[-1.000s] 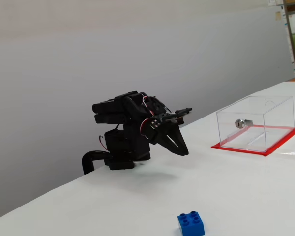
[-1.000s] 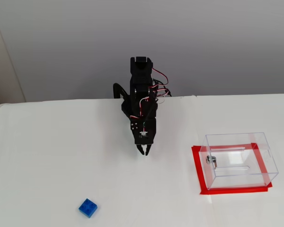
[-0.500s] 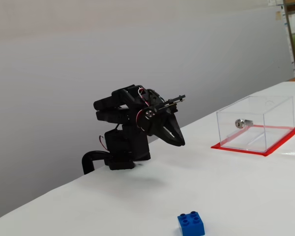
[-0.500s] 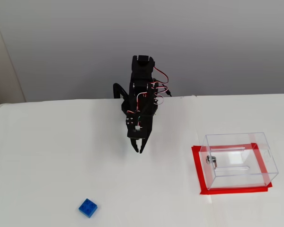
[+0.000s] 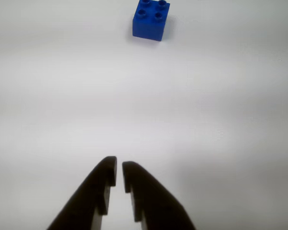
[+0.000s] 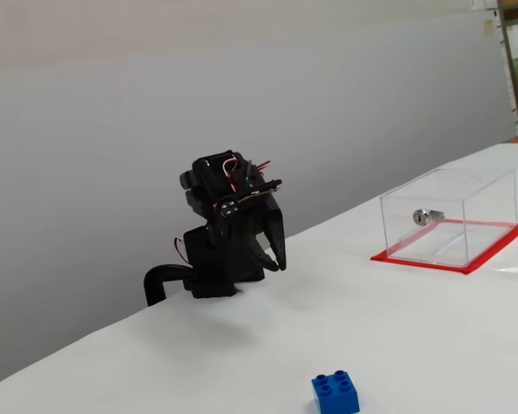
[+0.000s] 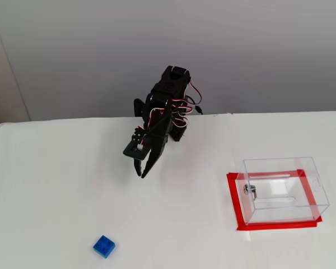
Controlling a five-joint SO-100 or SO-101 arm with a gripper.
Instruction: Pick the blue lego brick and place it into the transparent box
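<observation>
Looking at my brick: the small bright blue plastic lego brick (image 5: 151, 19) with four round studs sits flat on the plain white table (image 7: 56, 185). It is at the top of my wrist view, a bit right of the middle. Nothing touches it.
Brick in the other views: it sits near the bottom edge in both fixed views (image 6: 335, 392) (image 7: 103, 246), alone on the table.
My hand: my black two-finger gripper (image 5: 119, 167) is almost closed. Only a thin slit shows between the two tips. It holds nothing.
Hand and brick: they are well apart. My gripper (image 7: 140, 171) hangs in the air above the table and points down toward the brick's side.
Box: the clear plastic box (image 7: 283, 188) with a little silver lock sits on a red sheet, far off to the right in that fixed view. I see nothing blue inside it.
Step I am on: I think I am reaching for the brick. The grab is not done.
What I need next: I think I must open my fingers wider than the brick, go forward and down, and put one finger on each flat side.
Watch out for: with my tips this close together, I would bump the brick and push it away.
</observation>
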